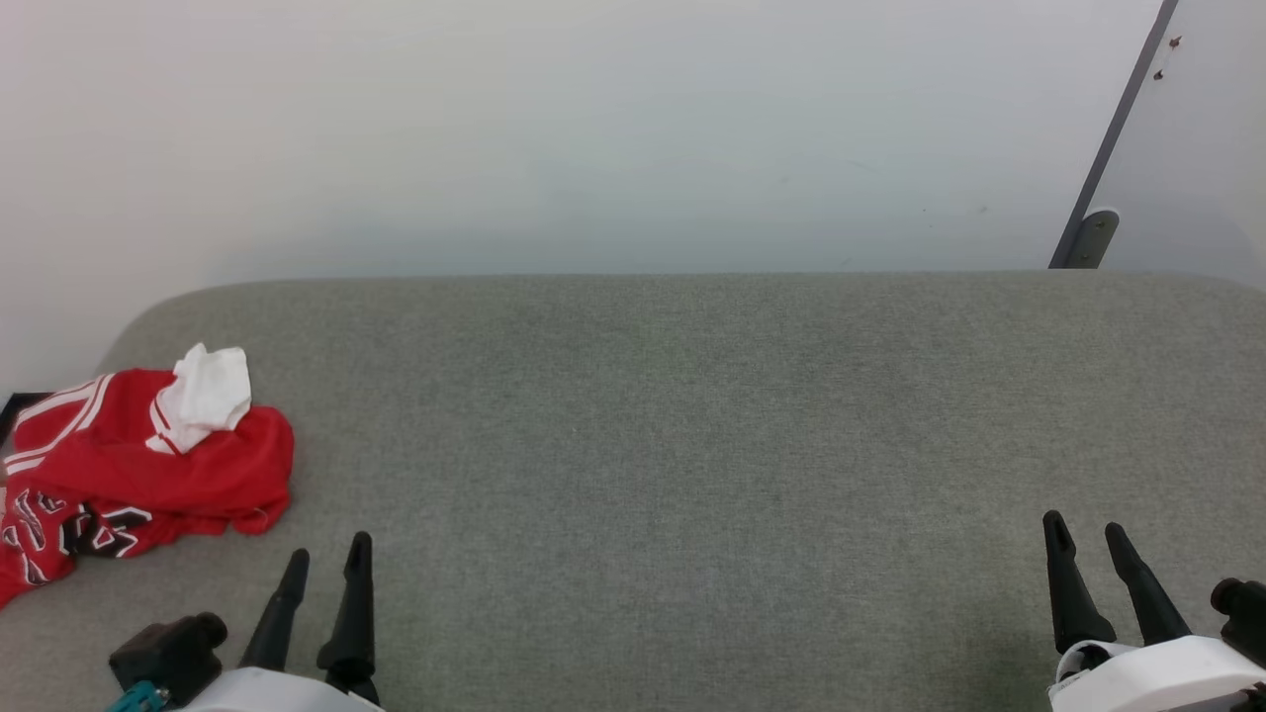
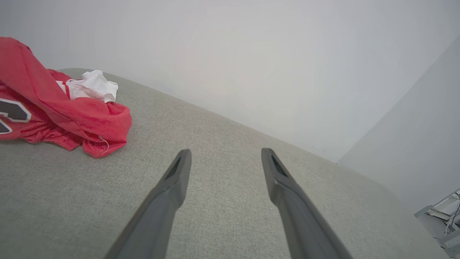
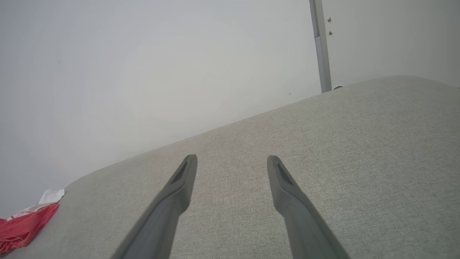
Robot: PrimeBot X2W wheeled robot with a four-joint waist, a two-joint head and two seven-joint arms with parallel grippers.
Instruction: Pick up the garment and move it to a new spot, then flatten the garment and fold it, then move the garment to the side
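Our garment (image 1: pixel 148 465) is a crumpled red heap with a white sleeve on top, sitting at the couch's (image 1: pixel 692 445) far left end. We've got the left gripper (image 1: pixel 329 554) and right gripper (image 1: pixel 1086 526) both spread open, holding nothing.

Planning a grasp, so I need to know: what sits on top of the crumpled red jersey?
A bunched white sleeve lies on top of the jersey, which rests on the grey cushion. Whatever lies within or beneath its folds is covered.
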